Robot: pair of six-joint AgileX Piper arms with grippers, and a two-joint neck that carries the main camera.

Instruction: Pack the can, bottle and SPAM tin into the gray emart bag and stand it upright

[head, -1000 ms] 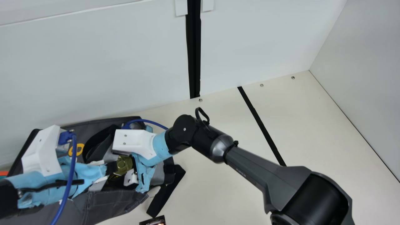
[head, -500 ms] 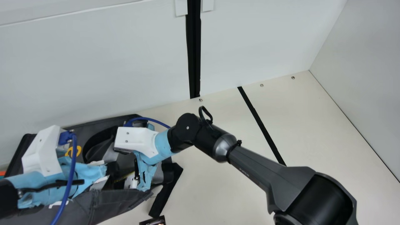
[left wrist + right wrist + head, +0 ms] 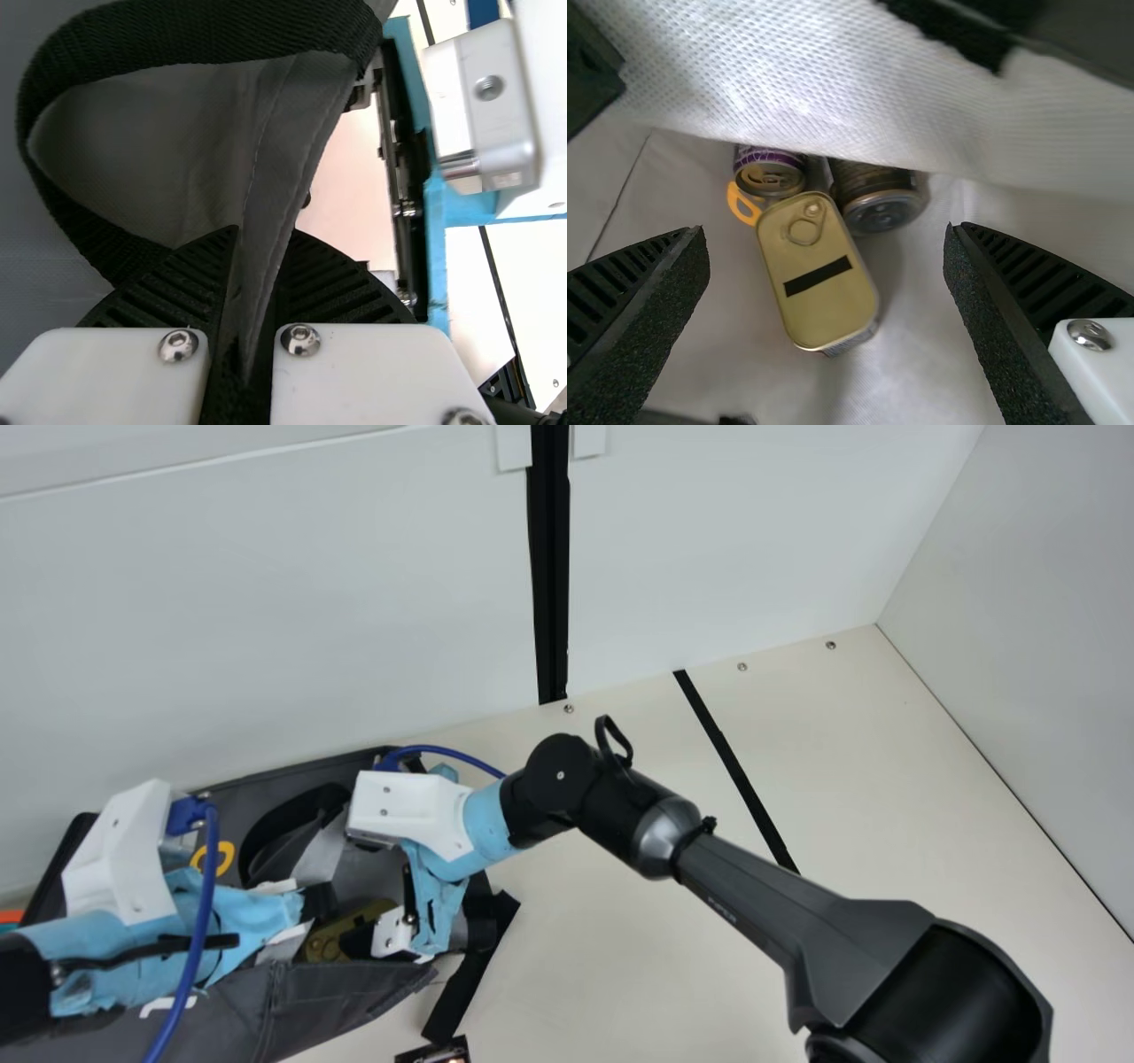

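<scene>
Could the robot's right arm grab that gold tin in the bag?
Probably yes: the right gripper is open, facing the gold tin, and nothing seems to cover it. A purple can and a dark round container lie close to one end, though.

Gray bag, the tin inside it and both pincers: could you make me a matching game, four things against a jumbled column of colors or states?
1. SPAM tin
2. gray bag
3. left pincer
4. right pincer

A. fingers spread apart
B. closed on fabric
C. gold, with a pull ring
D. marked in yellow

Pairs: 1-C; 2-D; 3-B; 4-A
</scene>
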